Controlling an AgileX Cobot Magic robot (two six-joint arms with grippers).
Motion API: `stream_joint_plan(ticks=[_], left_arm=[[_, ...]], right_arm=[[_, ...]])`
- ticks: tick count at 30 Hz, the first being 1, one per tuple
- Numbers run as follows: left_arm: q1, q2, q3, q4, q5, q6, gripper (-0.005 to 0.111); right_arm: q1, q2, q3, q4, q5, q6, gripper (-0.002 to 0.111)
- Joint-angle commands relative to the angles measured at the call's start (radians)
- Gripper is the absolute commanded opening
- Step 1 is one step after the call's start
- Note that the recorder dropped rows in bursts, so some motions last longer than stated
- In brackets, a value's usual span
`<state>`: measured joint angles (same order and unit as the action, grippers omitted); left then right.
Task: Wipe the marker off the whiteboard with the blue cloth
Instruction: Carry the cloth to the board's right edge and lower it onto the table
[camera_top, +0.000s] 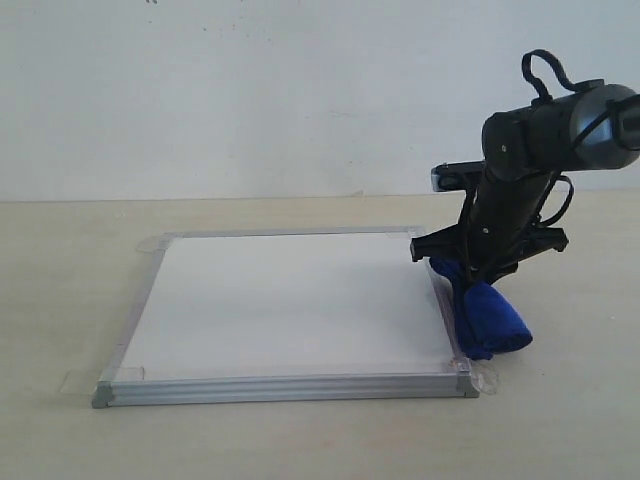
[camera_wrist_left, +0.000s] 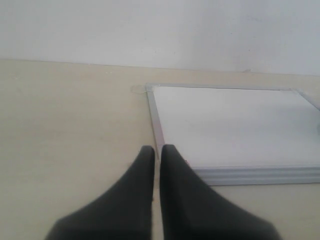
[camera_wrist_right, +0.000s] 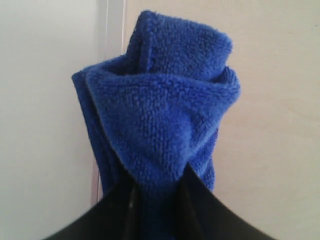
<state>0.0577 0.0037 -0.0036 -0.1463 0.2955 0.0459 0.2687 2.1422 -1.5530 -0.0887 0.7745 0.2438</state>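
Observation:
The whiteboard (camera_top: 290, 305) lies flat on the table, its silver frame taped at the corners; its surface looks plain white and no marker lines show on it. My right gripper (camera_top: 470, 275) is shut on the blue cloth (camera_top: 488, 318), which hangs bunched just past the board's right edge near the front right corner. In the right wrist view the cloth (camera_wrist_right: 160, 105) fills the space between the black fingers, over the frame edge (camera_wrist_right: 114, 30). My left gripper (camera_wrist_left: 157, 150) is shut on nothing, its tips well above the table and away from the board. It is out of the exterior view.
The light wooden table (camera_top: 60, 270) runs to a pale wall (camera_top: 250, 90) behind. Clear tape tabs (camera_top: 75, 380) hold the board's corners. The right arm's dark body (camera_top: 545, 135) rises over the table to the right of the board.

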Motion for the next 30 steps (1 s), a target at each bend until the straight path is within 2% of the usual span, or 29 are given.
stream_joint_plan(ticks=[1,30], left_arm=[[0.003,-0.004,0.004,0.006,-0.001,-0.001,0.004],[0.003,-0.004,0.004,0.006,-0.001,-0.001,0.004]], right_arm=[[0.001,-0.004,-0.006,-0.006,-0.013,0.015,0.0],[-0.02,0.023,-0.006,-0.034,-0.046,0.015,0.0]])
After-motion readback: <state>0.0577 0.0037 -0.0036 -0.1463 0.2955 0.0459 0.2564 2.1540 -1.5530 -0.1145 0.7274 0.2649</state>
